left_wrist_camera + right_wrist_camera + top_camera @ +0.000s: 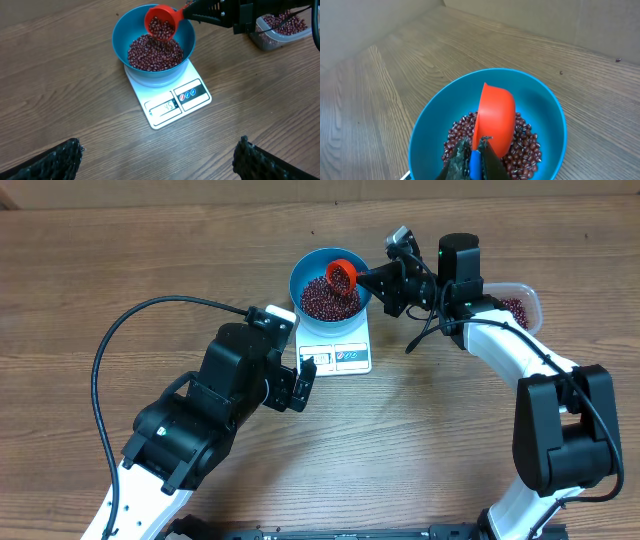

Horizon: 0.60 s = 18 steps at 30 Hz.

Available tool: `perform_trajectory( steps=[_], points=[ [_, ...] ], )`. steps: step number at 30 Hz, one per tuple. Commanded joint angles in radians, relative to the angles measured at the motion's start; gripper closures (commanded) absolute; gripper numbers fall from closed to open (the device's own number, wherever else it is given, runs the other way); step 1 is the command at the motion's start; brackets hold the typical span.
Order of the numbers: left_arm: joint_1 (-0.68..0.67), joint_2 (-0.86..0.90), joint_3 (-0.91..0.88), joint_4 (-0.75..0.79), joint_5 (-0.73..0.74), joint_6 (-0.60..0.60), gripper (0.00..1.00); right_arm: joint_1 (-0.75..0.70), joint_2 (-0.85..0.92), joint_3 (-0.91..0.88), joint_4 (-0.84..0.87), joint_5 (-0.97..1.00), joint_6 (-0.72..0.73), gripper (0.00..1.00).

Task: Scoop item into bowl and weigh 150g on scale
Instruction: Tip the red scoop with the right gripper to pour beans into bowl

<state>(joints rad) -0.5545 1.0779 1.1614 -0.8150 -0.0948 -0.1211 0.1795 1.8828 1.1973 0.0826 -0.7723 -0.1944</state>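
Directly beneath scoop [168, 11], beans [152, 53] in bowl [122, 32].

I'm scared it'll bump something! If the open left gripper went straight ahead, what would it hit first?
The left gripper would probably meet the white scale, at its display edge; the blue bowl is farther on. Depth is unclear.

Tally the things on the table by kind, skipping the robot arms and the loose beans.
bowl: 1
scale: 1
scoop: 1
clear tub: 1
Total: 4
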Motion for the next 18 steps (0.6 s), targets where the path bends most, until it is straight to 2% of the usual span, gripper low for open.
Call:
perform_trajectory(
  steps=[1, 15, 18],
  points=[
    [0.005, 0.003, 0.013, 0.003, -0.013, -0.002, 0.0, 0.013, 0.005, 0.0, -0.004, -0.029, 0.007, 0.96],
    [0.005, 0.008, 0.013, 0.003, -0.013, -0.002, 0.0, 0.022, 0.005, 0.0, -0.008, 0.058, 0.033, 0.96],
    [0.005, 0.008, 0.013, 0.003, -0.013, -0.002, 0.01, 0.022, 0.005, 0.0, 0.0, 0.029, 0.056, 0.96]
  ],
)
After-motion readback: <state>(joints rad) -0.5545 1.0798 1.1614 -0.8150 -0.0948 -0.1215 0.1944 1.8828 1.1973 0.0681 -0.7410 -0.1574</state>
